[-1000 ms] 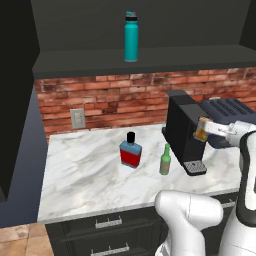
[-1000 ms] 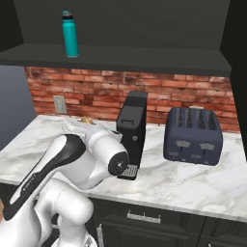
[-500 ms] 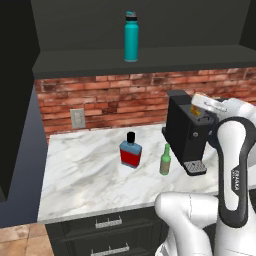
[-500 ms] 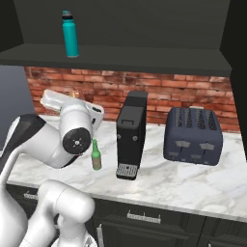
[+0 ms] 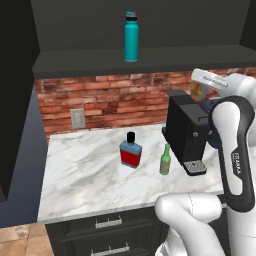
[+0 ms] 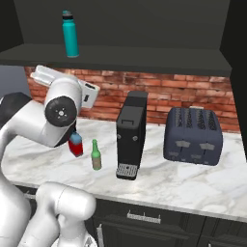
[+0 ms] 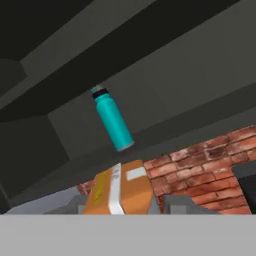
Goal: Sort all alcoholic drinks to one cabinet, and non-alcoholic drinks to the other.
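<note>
My gripper (image 7: 121, 210) clamps the orange-yellow carton (image 7: 121, 192) at bottom centre by its flat sides (light, crushable, I judge).

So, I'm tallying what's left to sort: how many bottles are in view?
3. A tall teal cylindrical bottle stands on the dark upper shelf; a flat blue flask with red label and a slim green bottle stand on the marble counter. Others may be hidden behind the arm.

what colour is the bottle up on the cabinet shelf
Teal, with a dark cap: the bottle stands upright on the shelf, clearest in the left base view.
</note>
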### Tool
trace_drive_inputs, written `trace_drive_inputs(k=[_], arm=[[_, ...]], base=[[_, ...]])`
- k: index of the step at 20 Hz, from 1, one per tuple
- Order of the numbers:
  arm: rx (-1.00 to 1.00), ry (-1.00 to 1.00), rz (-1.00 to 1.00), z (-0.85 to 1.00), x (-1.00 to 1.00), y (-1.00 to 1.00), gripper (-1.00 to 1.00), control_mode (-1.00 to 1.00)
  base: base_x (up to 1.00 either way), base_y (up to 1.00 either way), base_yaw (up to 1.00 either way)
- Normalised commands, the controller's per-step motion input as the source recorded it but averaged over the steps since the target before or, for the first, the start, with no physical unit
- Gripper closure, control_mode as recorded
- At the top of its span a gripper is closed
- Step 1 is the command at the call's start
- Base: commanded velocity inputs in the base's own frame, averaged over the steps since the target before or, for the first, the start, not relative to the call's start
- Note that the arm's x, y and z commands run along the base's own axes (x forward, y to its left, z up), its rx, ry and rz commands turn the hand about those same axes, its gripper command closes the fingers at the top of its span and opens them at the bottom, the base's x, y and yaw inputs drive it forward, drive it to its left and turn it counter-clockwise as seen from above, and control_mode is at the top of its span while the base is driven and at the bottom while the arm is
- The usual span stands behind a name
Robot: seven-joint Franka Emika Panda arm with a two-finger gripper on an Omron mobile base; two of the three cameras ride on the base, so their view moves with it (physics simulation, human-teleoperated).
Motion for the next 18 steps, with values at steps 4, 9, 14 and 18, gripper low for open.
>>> trace_drive_inputs(k=[4, 9, 14, 18], arm=[[0.00, 0.02, -0.01, 0.53, 0.16, 0.00, 1.00, -1.00], [0.00, 0.00, -0.02, 0.37, 0.30, 0.00, 1.00, -1.00], [0.00, 0.00, -0.04, 0.14, 0.41, 0.00, 1.00, -1.00], [0.00, 0.00, -0.07, 0.00, 0.55, 0.00, 1.00, -1.00]], base=[[0.00, 0.00, 0.00], [0.00, 0.00, 0.00], [0.00, 0.00, 0.00], [0.00, 0.00, 0.00]])
